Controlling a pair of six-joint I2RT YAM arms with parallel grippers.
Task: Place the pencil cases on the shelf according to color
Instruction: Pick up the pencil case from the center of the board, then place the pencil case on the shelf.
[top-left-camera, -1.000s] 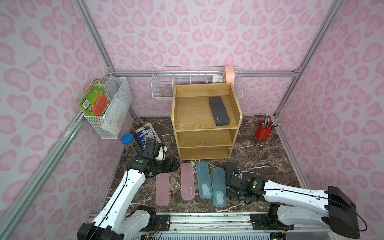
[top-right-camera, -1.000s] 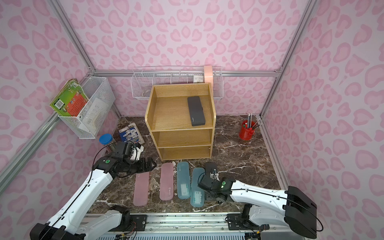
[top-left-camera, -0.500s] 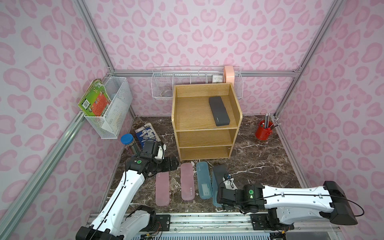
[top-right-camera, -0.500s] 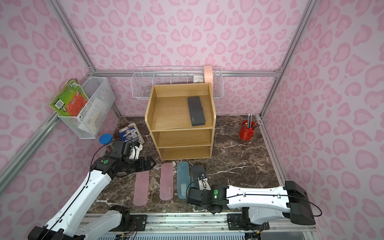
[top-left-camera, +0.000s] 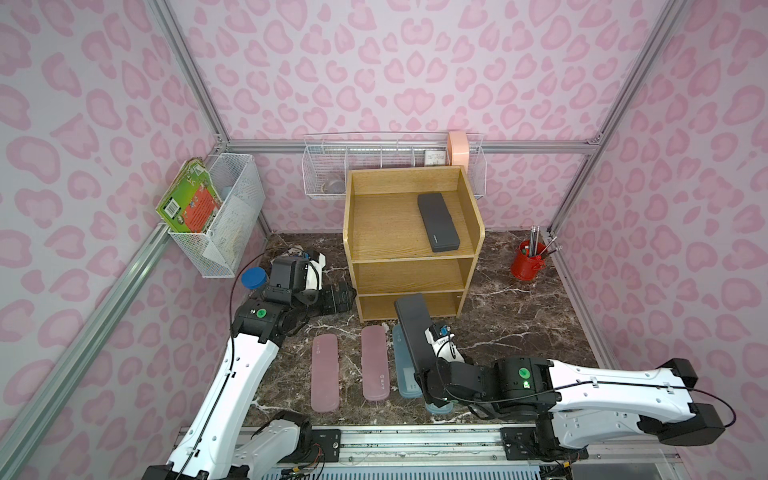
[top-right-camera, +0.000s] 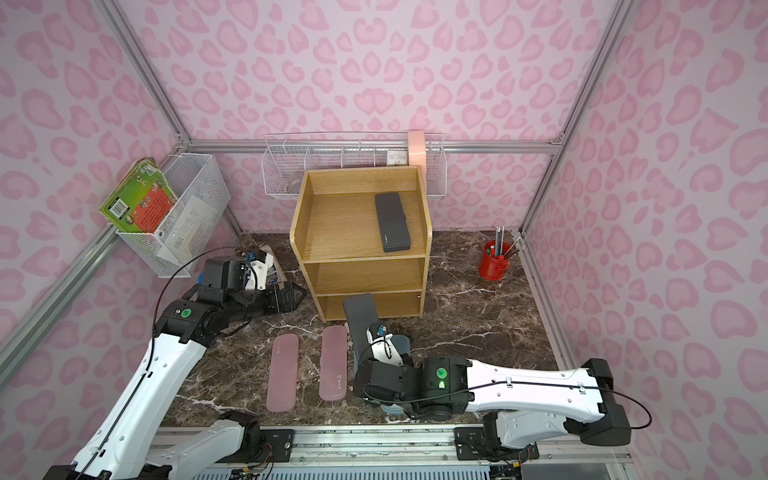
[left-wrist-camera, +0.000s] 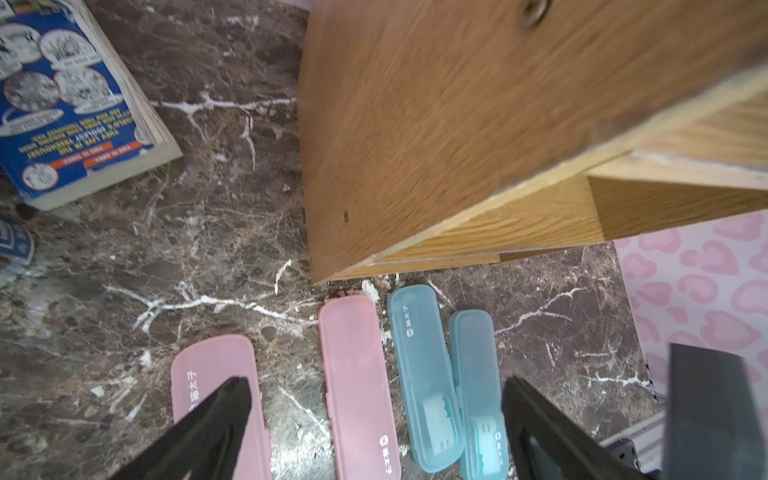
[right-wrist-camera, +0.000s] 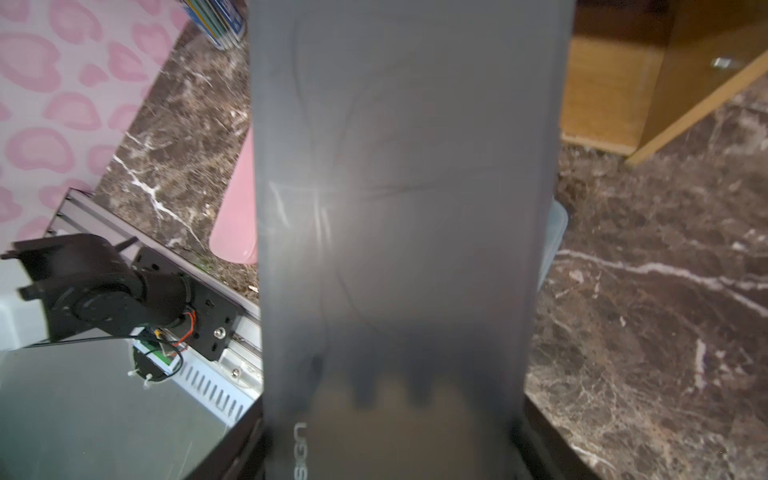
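Black case (top-left-camera: 412, 332), end-held in right gripper (top-left-camera: 422, 372), may clip shelf (top-left-camera: 411, 260) front and twist loose; left gripper (left-wrist-camera: 374, 388) jaws wide.

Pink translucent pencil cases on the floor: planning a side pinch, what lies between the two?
Only bare dark marble floor separates the outer translucent pink case from the inner pink case, shown in both top views.

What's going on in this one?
The right arm has its jaws closed on a black pencil case, held up off the table before the shelf. Another black case already lies on its top tier. Two pink cases and two teal cases lie on the table. The left arm hovers beside the shelf, jaws open and empty.
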